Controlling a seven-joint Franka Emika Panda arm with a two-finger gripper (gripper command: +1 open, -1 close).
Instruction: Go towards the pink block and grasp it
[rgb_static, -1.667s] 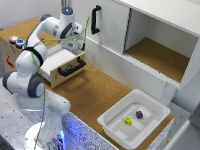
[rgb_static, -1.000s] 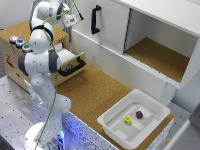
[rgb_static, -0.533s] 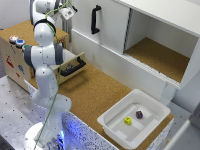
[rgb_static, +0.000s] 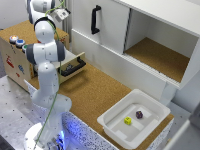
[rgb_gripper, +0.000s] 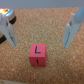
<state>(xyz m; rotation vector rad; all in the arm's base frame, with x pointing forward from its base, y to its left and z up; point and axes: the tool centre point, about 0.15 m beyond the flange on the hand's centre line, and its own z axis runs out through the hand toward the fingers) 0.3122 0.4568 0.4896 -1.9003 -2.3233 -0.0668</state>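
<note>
Cork-topped counter (rgb_static: 95, 95), white cabinet behind. Pink block (rgb_gripper: 37, 53) sat on the cork, marked with a dark "L", far below the two fingers (rgb_gripper: 69, 31) and touching neither. Gripper (rgb_gripper: 38, 31) was spread wide, holding nothing. Arm (rgb_static: 46, 55) stood upright, reaching up and back at the exterior view's left. White bin (rgb_static: 112, 125) sat well apart, holding two small dice.

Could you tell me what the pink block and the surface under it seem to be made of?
The pink block looks like painted wood or matte plastic: flat, even colour, crisp edges, a dark letter printed on top; which one is unclear. The surface looks like cork board: speckled tan grain, no shine.
</note>
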